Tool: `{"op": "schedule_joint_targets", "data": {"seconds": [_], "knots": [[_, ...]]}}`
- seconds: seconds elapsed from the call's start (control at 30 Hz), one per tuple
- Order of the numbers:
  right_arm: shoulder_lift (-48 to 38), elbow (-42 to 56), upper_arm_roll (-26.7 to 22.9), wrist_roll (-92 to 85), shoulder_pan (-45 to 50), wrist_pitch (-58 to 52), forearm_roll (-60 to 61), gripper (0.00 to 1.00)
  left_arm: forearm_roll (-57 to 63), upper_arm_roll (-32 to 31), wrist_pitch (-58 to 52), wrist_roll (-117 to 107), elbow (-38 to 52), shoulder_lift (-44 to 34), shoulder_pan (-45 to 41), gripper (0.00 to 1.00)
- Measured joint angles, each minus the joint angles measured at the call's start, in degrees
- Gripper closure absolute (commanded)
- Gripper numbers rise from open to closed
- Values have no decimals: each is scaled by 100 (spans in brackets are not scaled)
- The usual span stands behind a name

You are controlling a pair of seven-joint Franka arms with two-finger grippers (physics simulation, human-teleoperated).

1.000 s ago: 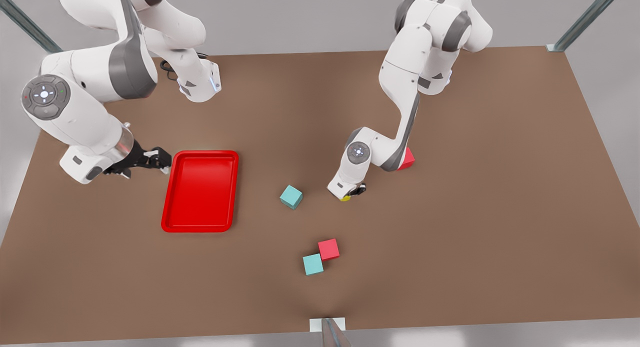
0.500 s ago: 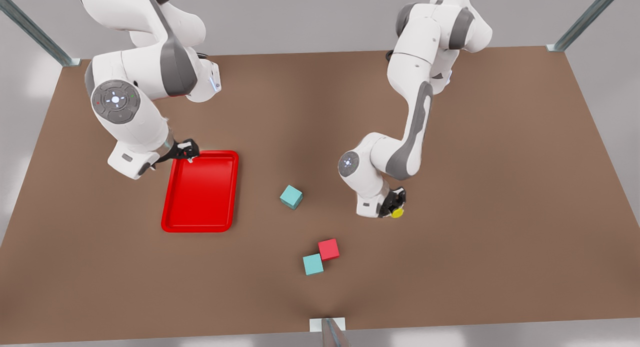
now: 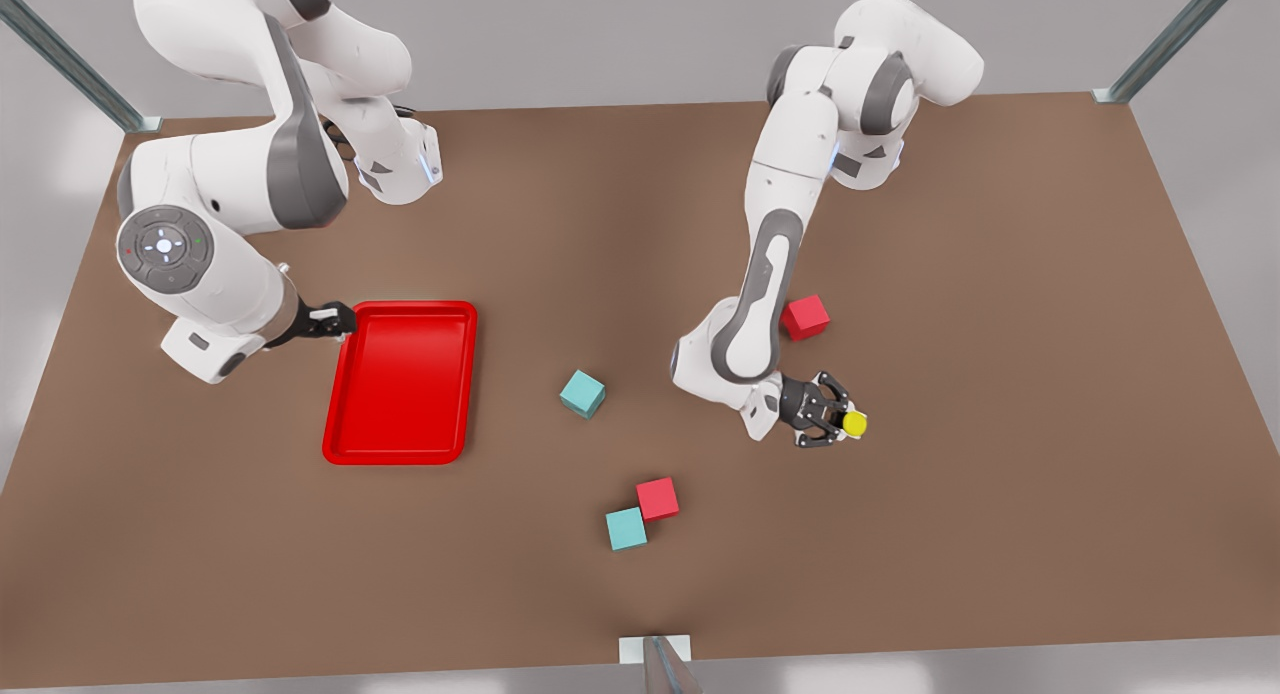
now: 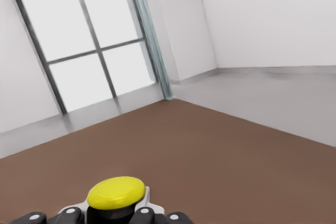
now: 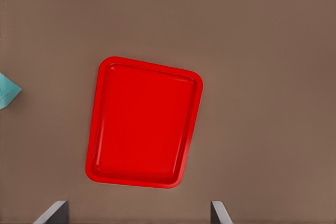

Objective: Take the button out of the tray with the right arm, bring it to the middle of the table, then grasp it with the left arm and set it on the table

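The left gripper (image 3: pixel 838 423) clamps the button (image 3: pixel 854 424) (yellow cap outward) above the table (image 3: pixel 1000 374), near a red cube (image 3: pixel 805 317). The right gripper (image 3: pixel 338 320), fingers spread, hangs beside the tray (image 3: pixel 400 454).

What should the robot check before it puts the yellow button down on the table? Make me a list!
1. Is the button out of the red tray? Ok: the tray has nothing in it.
2. Does the left gripper have the button? Ok: its fingers close on the dark base, seen in the left wrist view.
3. Is the button on the table yet? Cannot tell: its height above the brown top is unclear.
4. Is the drop spot free? Ok: the nearest red cube sits apart from it.
5. Is the right gripper out of the way? Ok: it waits, open, by the tray's far corner.
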Motion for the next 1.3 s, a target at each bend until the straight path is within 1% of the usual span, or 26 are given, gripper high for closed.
{"op": "schedule_joint_targets", "data": {"seconds": [0.2,0.37,0.53,0.57,0.6,0.63,0.67,1.3], "knots": [[23,58,-3,-2,161,5,-141,0,394,0,-34,-1326,6,454,62,61],[52,194,-21,1,142,296,-167,0,576,0,82,-2144,7,678,152,61],[53,206,-38,-1,106,453,-173,0,707,1,145,-2764,7,844,195,57],[53,211,-40,-1,106,471,-173,0,733,1,154,-2869,7,860,210,53],[53,210,-37,-1,125,486,-175,0,763,1,167,-2969,7,881,215,38],[53,209,-35,-1,137,498,-174,0,808,1,180,-3065,7,900,220,11],[53,209,-33,-1,142,509,-174,0,846,1,192,-3156,6,924,222,0],[53,209,-50,-3,100,566,-194,0,944,35,243,-4157,22,905,186,0]]}}
